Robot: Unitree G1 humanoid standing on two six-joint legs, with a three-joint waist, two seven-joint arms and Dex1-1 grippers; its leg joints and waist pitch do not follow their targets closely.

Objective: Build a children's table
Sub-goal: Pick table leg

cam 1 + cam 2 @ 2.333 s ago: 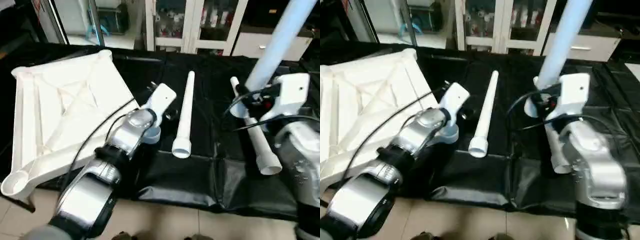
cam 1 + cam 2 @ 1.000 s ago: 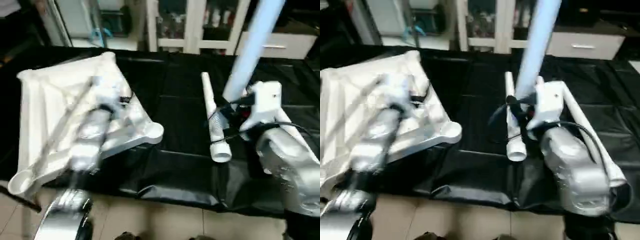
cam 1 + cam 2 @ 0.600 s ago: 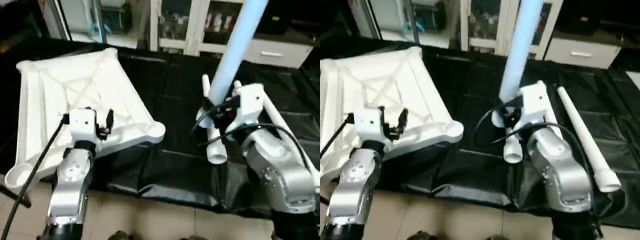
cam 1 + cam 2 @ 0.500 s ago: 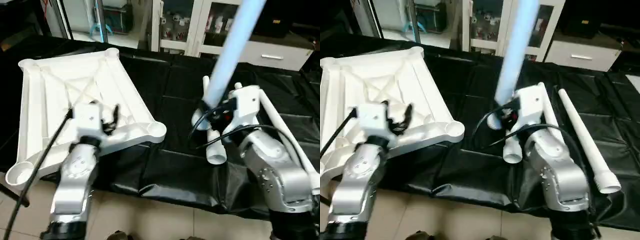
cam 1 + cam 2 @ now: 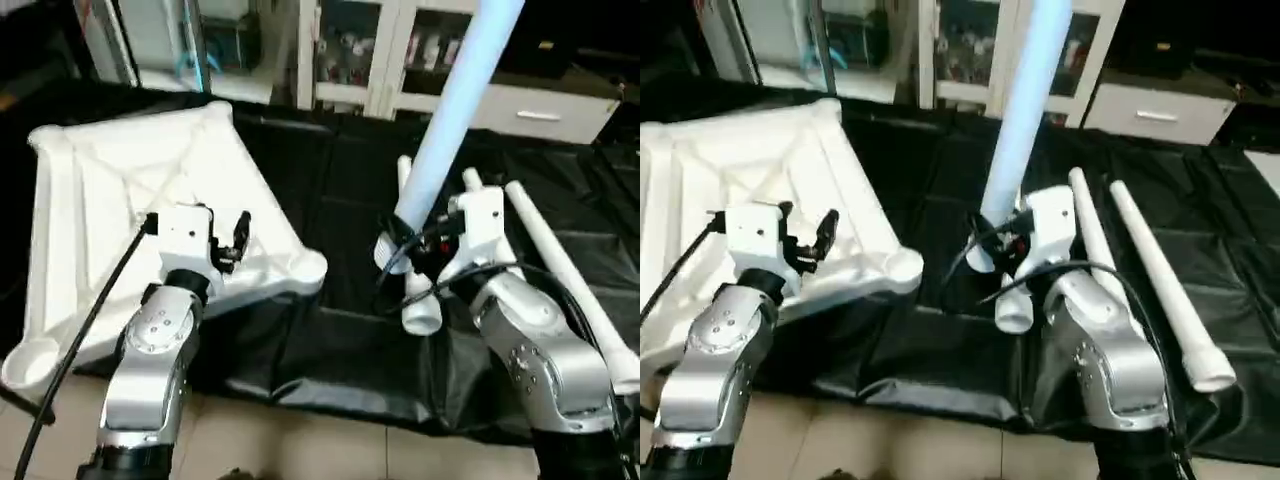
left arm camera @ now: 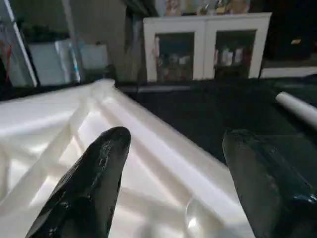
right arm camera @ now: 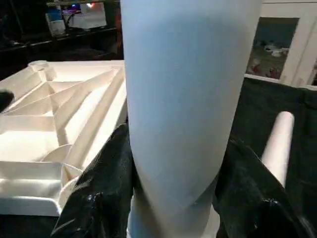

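Note:
The children's table top (image 5: 120, 190) lies upside down on the left, ribbed underside up, with a round corner socket (image 5: 305, 268) at its near right corner. My left gripper (image 5: 197, 226) hovers over the top near that corner, open and holding nothing; its black fingers (image 6: 99, 173) stand wide apart above the ribs. My right gripper (image 5: 405, 245) is shut on a white leg (image 5: 455, 100), which it holds nearly upright and leaning away, just right of the socket. The right wrist view shows the leg (image 7: 188, 89) clamped between both fingers (image 7: 99, 198).
Other legs lie on the black-covered work table (image 5: 330, 340): one (image 5: 418, 295) beside my right wrist, one (image 5: 565, 280) further right. White glass-door cabinets (image 5: 360, 50) stand behind. A black cable (image 5: 80, 330) hangs from my left wrist. The table's front edge borders a tiled floor.
My left arm has swung from the middle of the work table to above the table top's near right part. The right gripper has kept the leg and carried it a little left.

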